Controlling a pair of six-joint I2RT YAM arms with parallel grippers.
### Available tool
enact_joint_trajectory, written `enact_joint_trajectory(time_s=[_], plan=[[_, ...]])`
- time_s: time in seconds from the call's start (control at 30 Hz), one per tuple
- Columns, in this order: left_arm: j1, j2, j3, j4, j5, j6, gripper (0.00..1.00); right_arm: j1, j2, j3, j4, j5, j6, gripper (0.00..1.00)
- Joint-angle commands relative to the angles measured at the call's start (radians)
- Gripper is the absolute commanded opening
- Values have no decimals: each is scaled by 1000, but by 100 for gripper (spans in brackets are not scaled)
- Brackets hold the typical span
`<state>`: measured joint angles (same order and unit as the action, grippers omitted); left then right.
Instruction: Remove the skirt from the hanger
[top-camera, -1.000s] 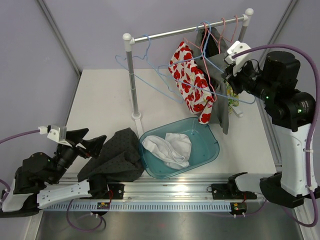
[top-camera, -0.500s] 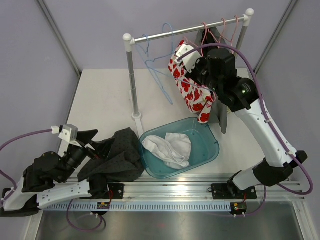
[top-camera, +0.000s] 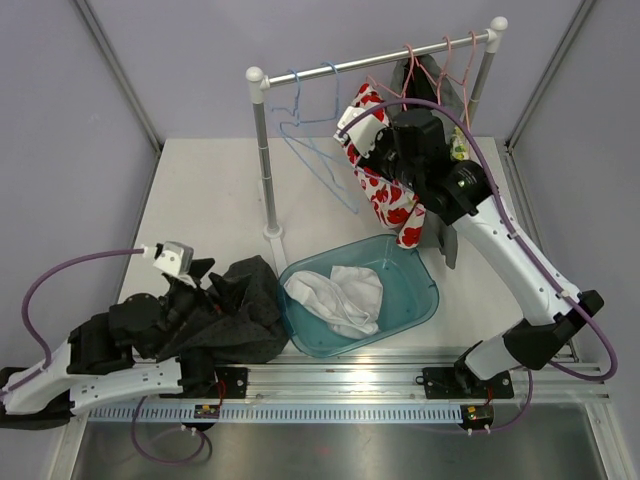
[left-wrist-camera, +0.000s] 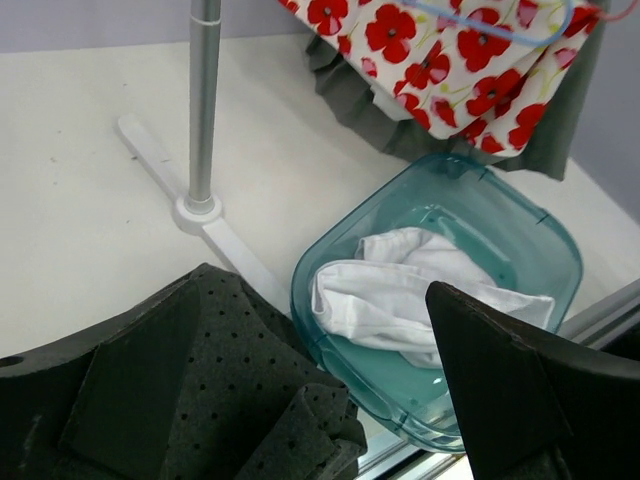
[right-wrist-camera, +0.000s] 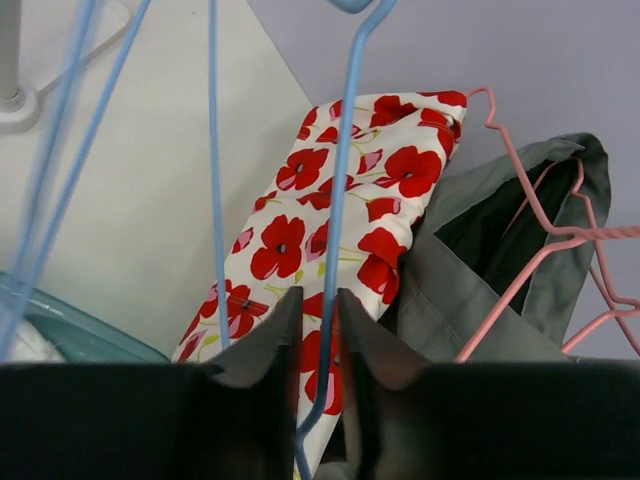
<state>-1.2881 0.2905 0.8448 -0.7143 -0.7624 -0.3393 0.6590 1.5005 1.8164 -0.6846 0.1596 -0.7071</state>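
Poppy skirt (right-wrist-camera: 290, 230) hangs on blue hanger (right-wrist-camera: 343, 180), right claw (right-wrist-camera: 320, 302) open around its wire; left claw (left-wrist-camera: 310, 340) released.

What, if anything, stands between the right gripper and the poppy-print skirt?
Only the blue hanger: its wire runs down through the narrow gap between the fingers of the right gripper, directly in front of the poppy-print skirt. Nothing else visible intervenes.

One rack (top-camera: 263, 150), one teal basin (top-camera: 418, 290), one poppy-print skirt (top-camera: 395, 212)
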Motion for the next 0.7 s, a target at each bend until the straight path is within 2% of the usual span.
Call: enact_joint_trajectory(time_s=[0.0, 0.03, 0.1, 0.13, 0.17, 0.23, 0.3, 0.33, 0.37, 0.4, 0.43, 0.47, 0.5, 0.67], plan=[[-4, 76, 45, 21, -84, -17, 99, 7, -75, 7, -45, -69, 1, 30], [-2, 96, 56, 27, -95, -9, 99, 7, -85, 14, -59, -80, 3, 47], [-2, 101, 60, 47, -126, -3, 99, 7, -120, 35, -104, -130, 1, 64], [-2, 101, 62, 56, -132, 5, 99, 7, -132, 44, -122, -152, 0, 85], [-2, 95, 62, 64, -140, 6, 99, 7, -157, 53, -142, -184, -2, 89], [-2, 85, 62, 78, -155, 11, 99, 7, -177, 87, -245, -323, -62, 95], [-2, 72, 62, 84, -156, 22, 99, 7, -194, 101, -390, -550, -139, 100], [-2, 67, 63, 82, -161, 25, 99, 7, -195, 93, -441, -634, -237, 100], [-2, 62, 68, 79, -170, 29, 99, 7, -191, 81, -488, -804, -296, 99], [-2, 64, 74, 75, -175, 36, 99, 7, -184, 42, -575, -884, -363, 100], [-2, 62, 82, 67, -182, 37, 99, 19, -166, 14, -589, -946, -446, 100], [-2, 68, 103, 50, -198, 37, 99, 37, -152, -35, -561, -1004, -446, 100], [-2, 70, 114, 41, -205, 36, 99, 65, -138, -57, -538, -1002, -436, 100], [-4, 85, 177, -25, -300, 22, 99, 305, 6, -138, -304, -783, -290, 100]])
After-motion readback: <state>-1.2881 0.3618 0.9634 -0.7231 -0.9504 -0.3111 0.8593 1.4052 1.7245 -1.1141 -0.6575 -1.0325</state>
